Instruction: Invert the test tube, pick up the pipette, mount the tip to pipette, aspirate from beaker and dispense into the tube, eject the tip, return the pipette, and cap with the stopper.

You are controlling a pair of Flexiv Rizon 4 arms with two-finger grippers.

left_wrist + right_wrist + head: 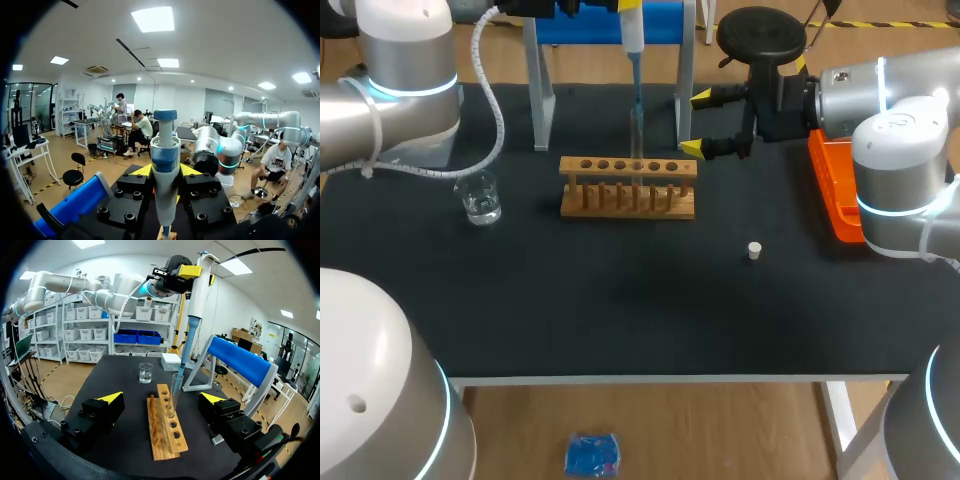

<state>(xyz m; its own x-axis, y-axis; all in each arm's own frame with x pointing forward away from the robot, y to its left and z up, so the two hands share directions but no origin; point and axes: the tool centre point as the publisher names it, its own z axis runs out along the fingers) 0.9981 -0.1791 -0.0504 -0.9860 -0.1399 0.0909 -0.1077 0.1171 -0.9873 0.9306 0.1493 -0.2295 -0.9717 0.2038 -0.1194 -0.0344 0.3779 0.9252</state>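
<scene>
Pipette (633,40): top centre, clamped in the left hand (165,172) — tip down in the test tube (636,135).
Test tube: upright in the wooden rack (628,190), mid-tabletop (620,300).
Right hand (696,123): wide open, empty — just right of the rack.

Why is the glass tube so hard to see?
Head view: the clear test tube nearly vanishes against the dark table, unlike the glinting beaker. Right wrist view: it catches light above the rack, showing better. Left wrist view: I cannot make it out below the pipette.
</scene>
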